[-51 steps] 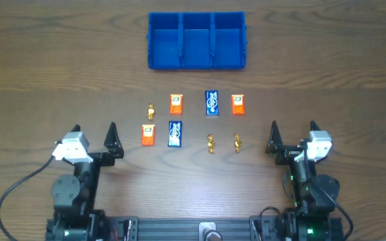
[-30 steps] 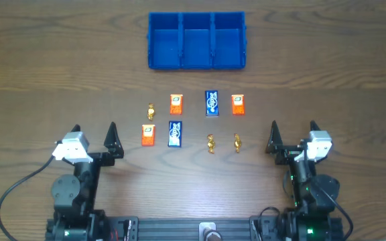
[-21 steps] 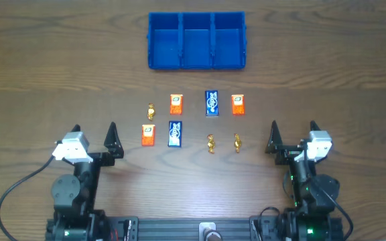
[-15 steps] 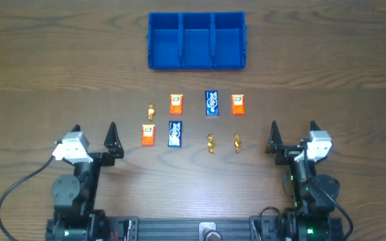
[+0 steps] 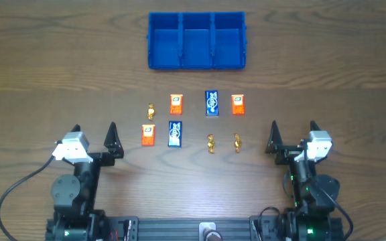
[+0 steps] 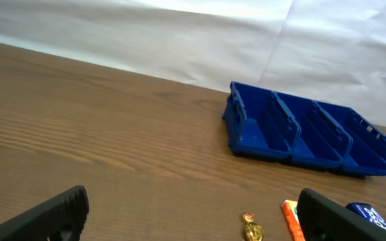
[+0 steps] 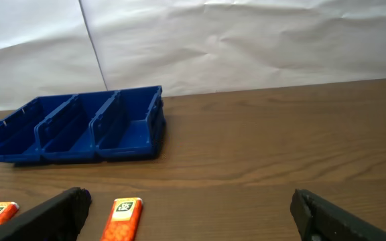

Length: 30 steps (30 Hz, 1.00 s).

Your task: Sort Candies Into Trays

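We see the table (image 5: 45,73) as the largest thing, with everything laid up its middle. At its far side stands the tray (image 5: 196,65), three compartments side by side, all bare inside.

Near the arms' bases the left gripper (image 5: 94,127) and the right gripper (image 5: 293,125) sit well apart, one at each side. The jaws of both are spread wide and hold nothing.

What the coming move turns on, as we judge it, is that every candy lies ahead of the jaws, between the grippers and the tray, in two loose rows. There are orange packs (image 5: 176,104), blue packs (image 5: 211,103) and, smallest, gold candies (image 5: 210,143). The packs lie flat with their long axes running toward the tray, along the line of reach, so we think the jaws would close across the short sides.

The near orange pack (image 5: 148,134) lies just beside the left gripper, toward the middle, with the near blue pack (image 5: 175,133) next to it; the left arm is nearer to both. The right gold candy (image 5: 237,141) is the right arm's closest piece.

Nothing stands between the candies and the tray. The neighbours in each row are close, so we would expect some crowding of the fingers.
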Motion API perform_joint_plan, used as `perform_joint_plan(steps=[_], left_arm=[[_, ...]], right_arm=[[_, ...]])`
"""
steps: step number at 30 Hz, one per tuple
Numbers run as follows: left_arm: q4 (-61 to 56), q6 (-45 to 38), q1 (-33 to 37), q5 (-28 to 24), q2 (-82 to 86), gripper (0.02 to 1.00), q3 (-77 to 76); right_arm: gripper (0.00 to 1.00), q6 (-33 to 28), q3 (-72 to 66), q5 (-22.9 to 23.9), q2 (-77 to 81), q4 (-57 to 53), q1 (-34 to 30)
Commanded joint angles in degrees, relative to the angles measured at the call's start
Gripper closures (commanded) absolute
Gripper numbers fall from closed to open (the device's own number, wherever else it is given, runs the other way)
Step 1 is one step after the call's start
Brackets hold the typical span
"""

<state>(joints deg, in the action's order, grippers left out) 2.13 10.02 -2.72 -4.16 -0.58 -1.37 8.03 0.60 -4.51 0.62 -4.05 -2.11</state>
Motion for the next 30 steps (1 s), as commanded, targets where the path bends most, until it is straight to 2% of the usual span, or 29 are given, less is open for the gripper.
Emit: perform_joint_plan(steps=[1, 3, 6, 8, 15, 19, 23, 24, 26, 30], left_arm=[[1.9, -1.1, 0.2, 0.8, 0.3, 0.02, 1.1], [0.9, -1.0, 0.2, 1.6, 0.3, 0.02, 1.1], [0.6, -0.1, 0.1, -1.0, 0.3, 0.018, 0.7], [2.2, 0.3, -0.1, -4.6, 0.2, 0.018, -1.3], [26.4, 0.7, -4.0, -6.0, -17.2, 0.018, -25.0], [35.7, 0.7, -7.3, -6.0, -37.2, 0.018, -39.0], [37.0, 1.0, -13.1, -3.6, -51.8, 0.018, -45.0], [36.8, 3.1, -16.8, -0.2, -58.3, 0.018, -46.8], [36.6, 5.6, -19.8, 3.0, -64.7, 0.018, -48.0], [36.1, 9.3, -22.5, 3.5, -77.4, 0.018, -50.2]], right_arm=[[0.003, -0.9, -0.2, -0.1, -0.5, -0.3, 0.2], [0.003, -0.9, -0.2, -0.1, -0.5, -0.3, 0.2], [0.003, -0.9, -0.2, -0.1, -0.5, -0.3, 0.2], [0.003, -0.9, -0.2, -0.1, -0.5, -0.3, 0.2], [0.003, -0.9, -0.2, -0.1, -0.5, -0.3, 0.2], [0.003, -0.9, -0.2, -0.1, -0.5, -0.3, 0.2], [0.003, -0.9, -0.2, -0.1, -0.5, -0.3, 0.2], [0.003, -0.9, -0.2, -0.1, -0.5, -0.3, 0.2], [0.003, -0.9, -0.2, -0.1, -0.5, -0.3, 0.2], [0.003, -0.9, -0.2, -0.1, -0.5, -0.3, 0.2]])
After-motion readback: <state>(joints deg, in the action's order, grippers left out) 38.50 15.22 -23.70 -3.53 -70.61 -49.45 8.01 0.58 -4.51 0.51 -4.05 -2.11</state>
